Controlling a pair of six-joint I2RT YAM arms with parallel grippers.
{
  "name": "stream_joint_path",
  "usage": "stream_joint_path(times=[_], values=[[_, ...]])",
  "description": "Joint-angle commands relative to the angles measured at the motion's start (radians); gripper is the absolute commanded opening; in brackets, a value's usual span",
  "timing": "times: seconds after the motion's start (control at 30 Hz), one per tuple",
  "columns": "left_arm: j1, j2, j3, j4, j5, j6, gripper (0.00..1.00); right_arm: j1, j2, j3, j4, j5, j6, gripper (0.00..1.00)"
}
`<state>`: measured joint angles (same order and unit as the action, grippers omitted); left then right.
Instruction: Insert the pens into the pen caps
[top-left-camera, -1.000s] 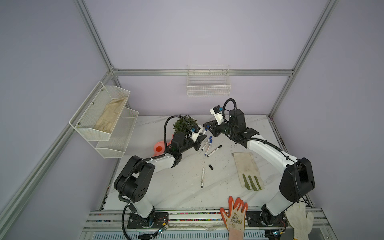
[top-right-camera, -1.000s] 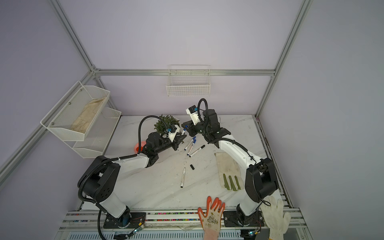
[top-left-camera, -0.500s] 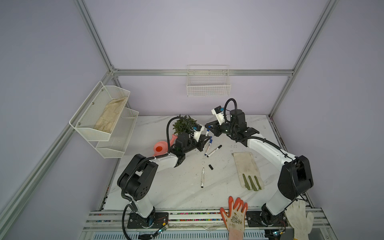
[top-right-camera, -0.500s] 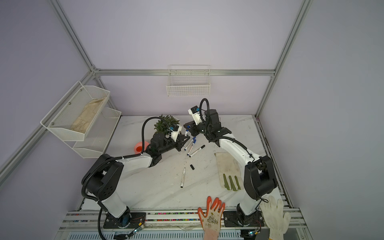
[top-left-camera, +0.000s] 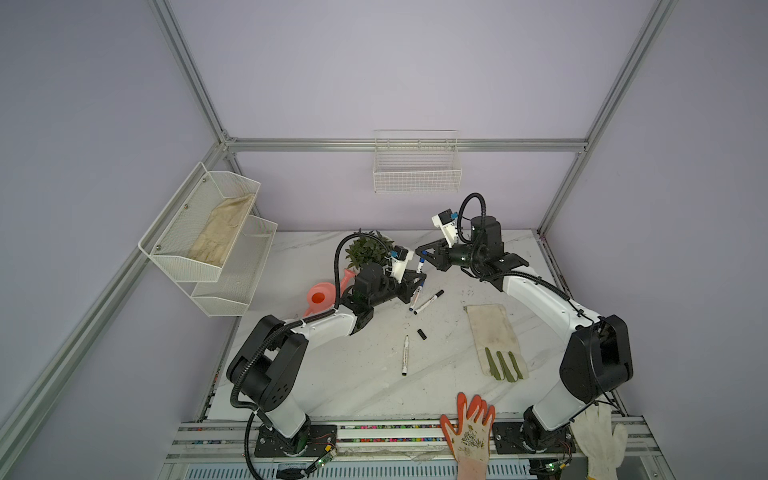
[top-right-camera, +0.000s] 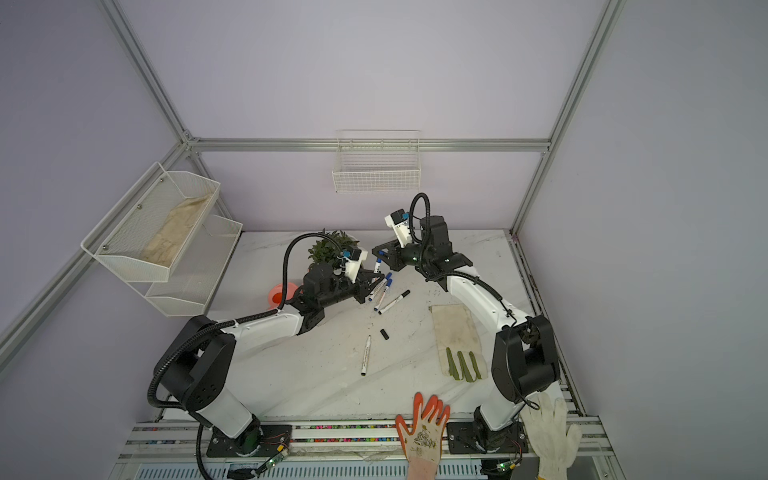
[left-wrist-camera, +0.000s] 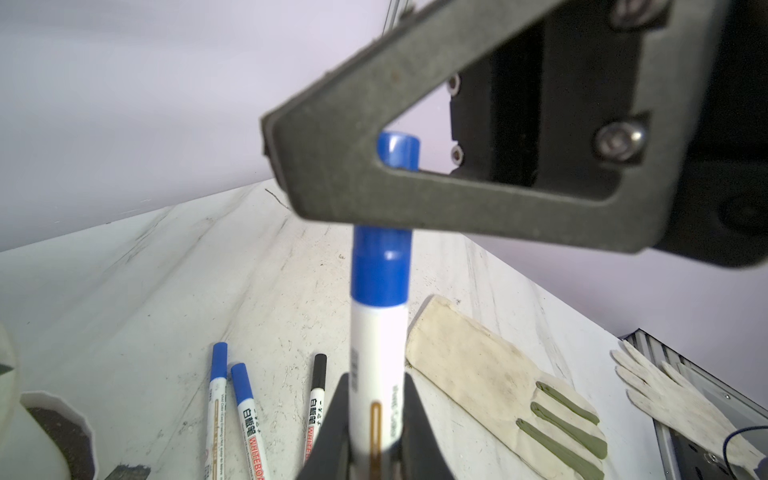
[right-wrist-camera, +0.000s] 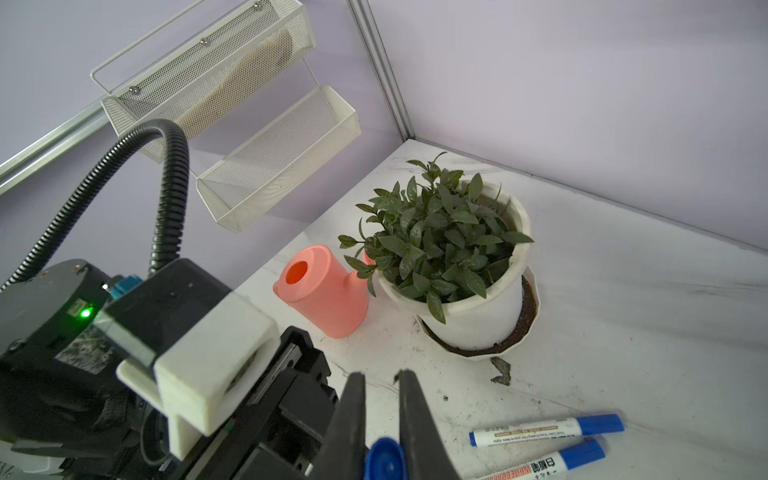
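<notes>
Left gripper (top-left-camera: 417, 279) is held well above the table (top-left-camera: 357, 374), mid-back. Its fingers (left-wrist-camera: 332, 419) are pinched almost fully together on the barrel of the held pen (left-wrist-camera: 376, 353), which tilts up toward 12 o'clock in both top views. Right gripper (top-left-camera: 423, 255) meets it from 2 o'clock. Its fingers (right-wrist-camera: 415, 415) are nearly closed with a narrow gap, clamped on the blue cap (right-wrist-camera: 384, 459) that sits over the held pen's upper end. In the left wrist view the cap runs behind a right finger; can't tell if it is fully seated. The two grippers are just beside each other. Other pens lie on the table, clocked from the held pen in a top view. Two blue pens (top-left-camera: 417, 296), capped and side by side, are just beside at 6 o'clock, under the left gripper. Black pen (top-left-camera: 430, 301), capped and angled, is at 5 o'clock beside the blue ones. Black cap (top-left-camera: 422, 334) lies loose, farther out at 6 o'clock. Bare pen (top-left-camera: 405, 355), uncapped, is beyond that at 6 o'clock, near the black cap but not touching it; the cap is at its 1 o'clock. Plant (top-left-camera: 365, 251) at 9 o'clock, watering can (top-left-camera: 319, 296) at 8 o'clock. Glove (top-left-camera: 494, 336) lies flat at 4 o'clock, well apart from the pens.
</notes>
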<state>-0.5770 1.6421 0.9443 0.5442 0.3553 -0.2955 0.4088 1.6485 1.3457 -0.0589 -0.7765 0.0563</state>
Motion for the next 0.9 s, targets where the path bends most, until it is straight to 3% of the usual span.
stream_joint_path(times=[0.0, 0.33, 0.37, 0.47, 0.57, 0.7, 0.87], values=[[0.036, -0.139, -0.017, 0.444, -0.239, -0.094, 0.0, 0.018, 0.061, -0.109, -0.366, -0.085, -0.013, 0.0], [-0.012, -0.053, -0.155, 0.45, -0.208, -0.049, 0.0, 0.016, 0.074, -0.049, -0.32, -0.07, 0.019, 0.0], [-0.016, -0.046, -0.163, 0.45, -0.204, -0.044, 0.0, 0.013, 0.074, -0.045, -0.311, -0.069, 0.027, 0.02], [-0.027, -0.014, -0.184, 0.457, -0.184, -0.046, 0.0, 0.012, 0.074, -0.029, -0.254, -0.052, 0.07, 0.26], [-0.034, 0.021, -0.209, 0.467, -0.174, -0.052, 0.0, 0.008, 0.074, 0.004, -0.162, -0.042, 0.142, 0.4], [-0.035, 0.062, -0.239, 0.483, -0.191, -0.053, 0.0, 0.0, 0.048, 0.04, -0.04, -0.035, 0.212, 0.49], [-0.035, 0.108, -0.245, 0.467, -0.206, -0.049, 0.0, -0.022, -0.011, 0.06, 0.033, -0.031, 0.242, 0.54]])
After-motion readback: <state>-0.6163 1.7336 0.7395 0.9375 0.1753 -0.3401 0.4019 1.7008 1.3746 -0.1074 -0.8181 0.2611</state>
